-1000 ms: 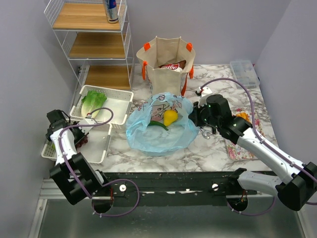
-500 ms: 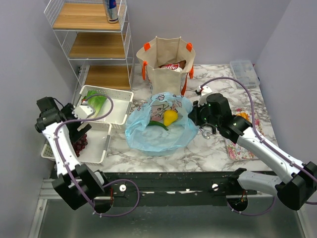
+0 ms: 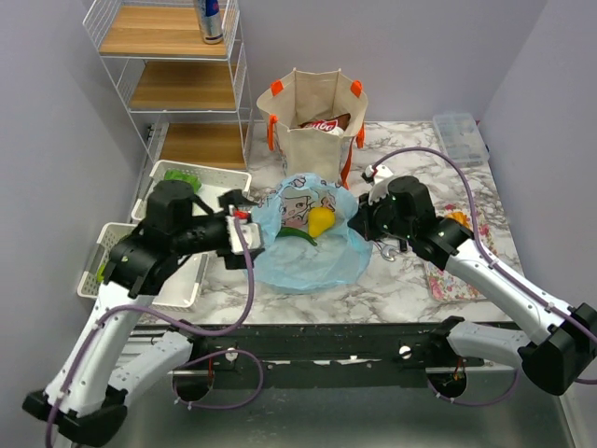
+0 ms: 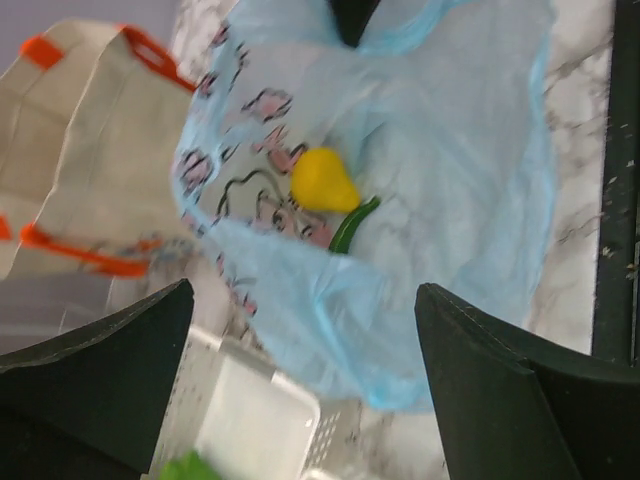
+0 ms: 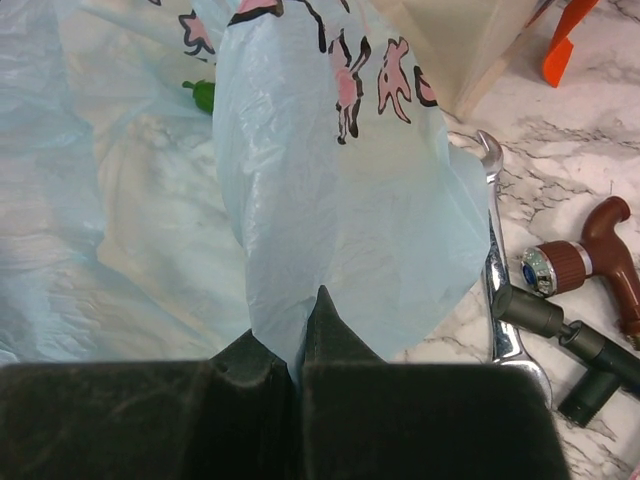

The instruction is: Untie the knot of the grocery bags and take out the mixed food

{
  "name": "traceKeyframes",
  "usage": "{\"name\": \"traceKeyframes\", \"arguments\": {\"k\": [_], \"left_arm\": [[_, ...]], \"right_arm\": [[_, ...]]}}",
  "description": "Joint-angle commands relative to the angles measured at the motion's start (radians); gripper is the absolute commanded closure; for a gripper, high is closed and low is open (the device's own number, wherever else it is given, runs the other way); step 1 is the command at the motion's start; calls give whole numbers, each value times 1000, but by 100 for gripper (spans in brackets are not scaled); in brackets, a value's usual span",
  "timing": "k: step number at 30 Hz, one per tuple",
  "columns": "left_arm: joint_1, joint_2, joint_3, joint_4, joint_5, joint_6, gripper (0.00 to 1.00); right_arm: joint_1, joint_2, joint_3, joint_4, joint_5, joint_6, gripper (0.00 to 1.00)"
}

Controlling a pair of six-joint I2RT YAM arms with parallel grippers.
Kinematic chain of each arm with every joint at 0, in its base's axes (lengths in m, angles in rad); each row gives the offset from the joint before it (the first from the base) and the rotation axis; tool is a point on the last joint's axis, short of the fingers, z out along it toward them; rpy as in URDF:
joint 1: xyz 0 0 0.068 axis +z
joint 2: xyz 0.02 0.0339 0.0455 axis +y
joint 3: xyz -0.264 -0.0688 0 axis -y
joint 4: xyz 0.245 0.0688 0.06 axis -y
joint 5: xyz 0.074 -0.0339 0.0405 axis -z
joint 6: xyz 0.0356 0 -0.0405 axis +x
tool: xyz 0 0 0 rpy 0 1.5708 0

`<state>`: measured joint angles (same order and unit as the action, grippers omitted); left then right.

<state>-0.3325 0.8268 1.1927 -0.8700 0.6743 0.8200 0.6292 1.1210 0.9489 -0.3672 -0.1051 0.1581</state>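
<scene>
The light-blue plastic bag (image 3: 308, 252) lies spread open in the middle of the table, with a yellow fruit (image 3: 321, 220) and a green chili pepper (image 3: 298, 235) inside. My right gripper (image 3: 359, 219) is shut on the bag's right edge (image 5: 330, 170), and the film is pinched between its fingers (image 5: 300, 340). My left gripper (image 3: 244, 224) hovers open at the bag's left edge, nothing between its fingers (image 4: 305, 300). Behind stands the beige canvas tote (image 3: 312, 126) with a snack packet (image 3: 322, 124) inside. Lettuce (image 3: 182, 175) lies in a white basket. A drink can (image 3: 211, 19) stands on the shelf.
A white wire shelf (image 3: 168, 84) fills the back left, with white baskets (image 3: 224, 182) (image 3: 103, 271) below it. A wrench (image 5: 500, 290) and dark-handled tools (image 5: 590, 250) lie right of the bag. A clear box (image 3: 459, 131) and a patterned packet (image 3: 448, 280) sit at the right.
My left gripper has opened and swung right, from over the left basket to the blue bag's left edge. The right gripper keeps its hold on the bag.
</scene>
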Motion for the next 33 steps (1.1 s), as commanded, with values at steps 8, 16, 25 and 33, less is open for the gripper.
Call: {"name": "traceKeyframes", "arguments": {"k": [8,16,25,33], "left_arm": [[-530,370,-203,620,-390,-114,21],[-483,612,-236,1000,-650,-491,15],[-469,785,-156,932,-634,-901,19],[-448,912,-124,939,-757,-1053,19]], "right_arm": [[4,-46,-38,20,-14,44,99],[4,-28,-1,35,96,149,99],[4,-15,4,34,356,248,99],[3,-22,-14,30,294,243,99]]}}
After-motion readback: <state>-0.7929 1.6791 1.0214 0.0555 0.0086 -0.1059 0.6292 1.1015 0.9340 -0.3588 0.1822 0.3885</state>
